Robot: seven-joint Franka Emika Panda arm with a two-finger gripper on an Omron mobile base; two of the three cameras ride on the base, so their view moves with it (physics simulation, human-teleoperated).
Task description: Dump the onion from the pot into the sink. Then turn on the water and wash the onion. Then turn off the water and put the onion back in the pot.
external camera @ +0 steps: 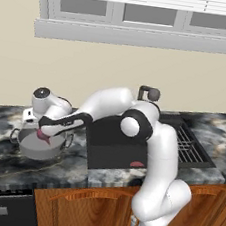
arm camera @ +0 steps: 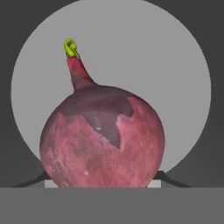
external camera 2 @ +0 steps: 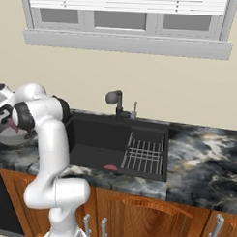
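Observation:
The purplish-red onion (arm camera: 103,135), with a thin stem and a green tip, sits between the fingers of my gripper (arm camera: 103,183), which is shut on it. It hangs just above the pale inside of the grey pot (arm camera: 153,52). From the left base view the gripper (external camera: 43,131) is over the pot (external camera: 39,148) on the counter left of the sink (external camera: 111,145), with the onion (external camera: 42,135) showing under the hand. In the right base view the pot (external camera 2: 6,133) is at the far left, partly hidden by the arm.
The black sink (external camera 2: 95,139) holds a light grey wire rack (external camera 2: 144,155) on its right side and a small pink-red sliver (external camera 2: 110,167) on its floor. The black tap (external camera 2: 115,97) stands behind the basin. Dark marble counter (external camera 2: 206,152) runs to both sides.

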